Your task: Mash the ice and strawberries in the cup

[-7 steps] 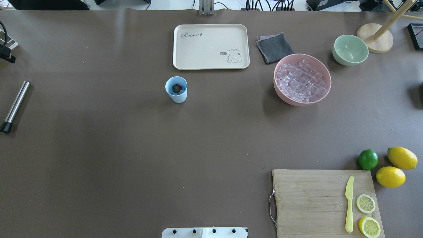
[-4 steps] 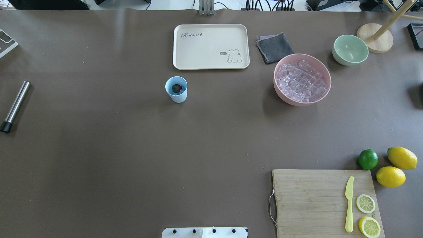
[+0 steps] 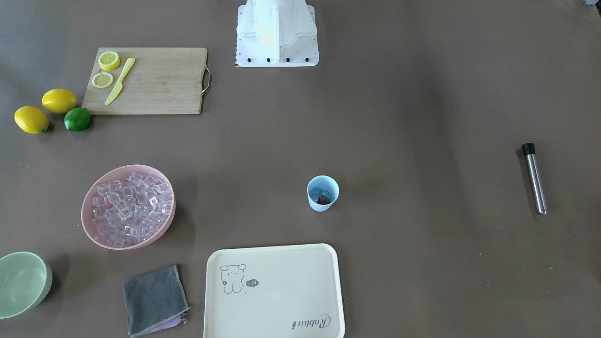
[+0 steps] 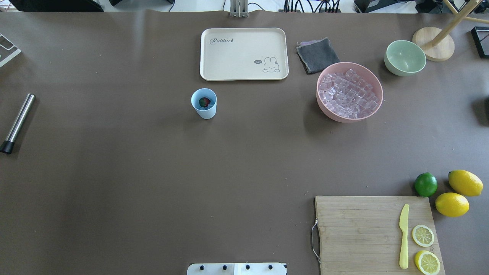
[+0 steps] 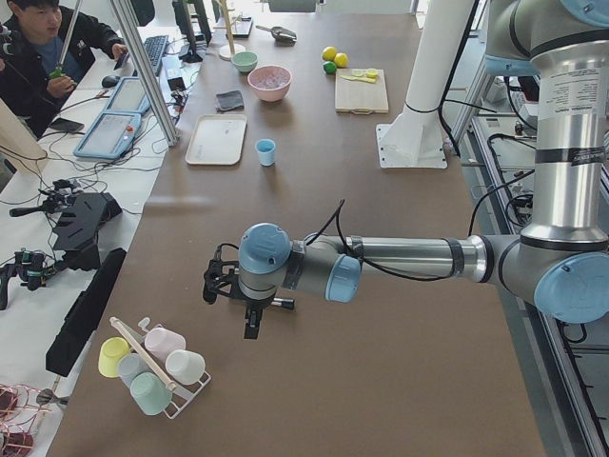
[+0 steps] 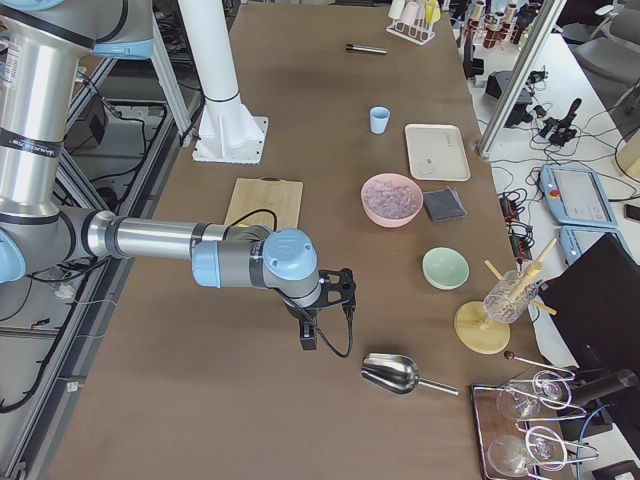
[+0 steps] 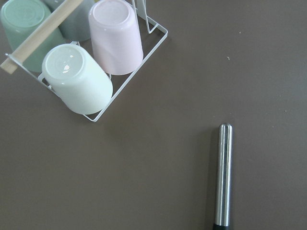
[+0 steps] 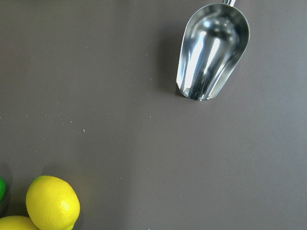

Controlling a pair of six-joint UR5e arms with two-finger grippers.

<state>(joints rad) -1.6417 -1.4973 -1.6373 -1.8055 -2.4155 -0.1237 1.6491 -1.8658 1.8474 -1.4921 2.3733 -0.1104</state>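
The light blue cup [image 4: 203,103] stands upright mid-table in front of the cream tray; it also shows in the front view [image 3: 323,193]. A red strawberry [image 4: 204,102] lies inside it, with a few clear ice cubes [image 3: 315,193] beside it. More ice [image 4: 348,93] fills the pink bowl [image 4: 376,109]. A steel muddler [image 4: 17,123] lies at the table's left end and shows in the left wrist view [image 7: 223,175]. The left gripper [image 5: 252,328] hangs near the cup rack, the right gripper [image 6: 309,340] near the scoop; I cannot tell whether either is open or shut.
Cream tray [image 4: 214,72], grey cloth [image 4: 317,55] and green bowl [image 4: 405,57] stand at the back. A cutting board [image 4: 359,233] with knife and lemon slices, two lemons and a lime [image 4: 425,184] are front right. A cup rack [image 7: 96,72] and a steel scoop [image 8: 213,52] lie at the table ends.
A dark part of the left arm at the overhead view's left edge has moved out of view. Everything on the table stays in place.
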